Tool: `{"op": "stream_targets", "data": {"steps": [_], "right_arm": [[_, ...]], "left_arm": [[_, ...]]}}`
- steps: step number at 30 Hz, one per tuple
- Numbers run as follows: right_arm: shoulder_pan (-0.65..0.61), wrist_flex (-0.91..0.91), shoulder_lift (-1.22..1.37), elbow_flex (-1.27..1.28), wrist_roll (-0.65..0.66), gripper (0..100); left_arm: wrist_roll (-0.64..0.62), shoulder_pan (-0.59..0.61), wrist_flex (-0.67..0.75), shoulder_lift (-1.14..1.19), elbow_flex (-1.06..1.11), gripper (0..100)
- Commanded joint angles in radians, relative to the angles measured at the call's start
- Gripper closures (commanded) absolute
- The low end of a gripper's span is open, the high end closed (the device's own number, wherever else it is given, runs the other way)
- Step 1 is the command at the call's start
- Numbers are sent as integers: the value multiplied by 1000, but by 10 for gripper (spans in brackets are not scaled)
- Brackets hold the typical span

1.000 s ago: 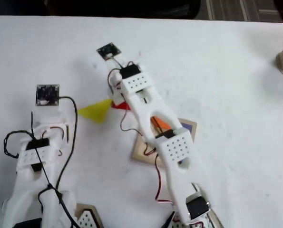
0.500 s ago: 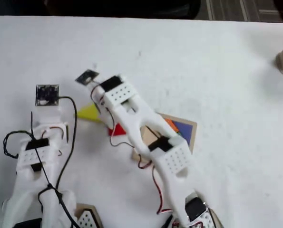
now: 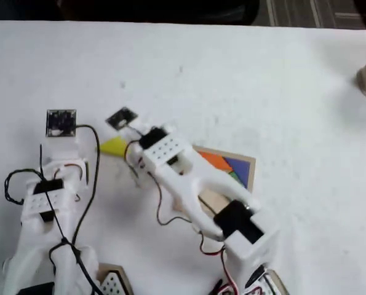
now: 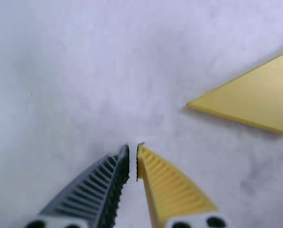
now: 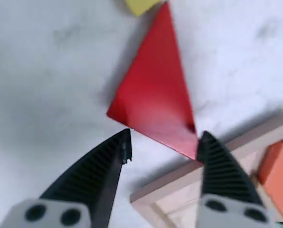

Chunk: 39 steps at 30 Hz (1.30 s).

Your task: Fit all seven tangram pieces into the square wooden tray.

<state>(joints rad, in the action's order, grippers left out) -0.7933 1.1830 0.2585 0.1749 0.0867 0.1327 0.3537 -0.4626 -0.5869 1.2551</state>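
- Currently the right gripper stands wide open over the table, one fingertip at each end of the red triangle's near edge.
- Red triangle: flat on the table, just beside the tray's corner, outside it.
- Tray: holds an orange piece, with blue and green pieces beside it.
- Left gripper: jaws narrowed to a slit, holding nothing.
- Yellow triangle: on the table, near the left gripper, apart from it.
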Motion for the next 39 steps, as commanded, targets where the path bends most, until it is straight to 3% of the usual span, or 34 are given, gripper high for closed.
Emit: {"op": "stream_targets", "data": {"steps": [1, 8, 12, 28, 39], "right_arm": [[-38, -16, -67, -6, -9, 669], [-36, -130, 7, -6, 5, 638], [-25, -171, 102, -11, 86, 638], [-24, -90, 119, -2, 97, 642], [-25, -93, 120, 12, 97, 700]], "left_arm": [[-9, 10, 26, -31, -5, 936], [-9, 10, 26, -31, -5, 936], [-8, 10, 26, -31, -5, 936], [-6, 10, 26, -31, -5, 936], [-6, 12, 26, -31, -5, 936]]}}
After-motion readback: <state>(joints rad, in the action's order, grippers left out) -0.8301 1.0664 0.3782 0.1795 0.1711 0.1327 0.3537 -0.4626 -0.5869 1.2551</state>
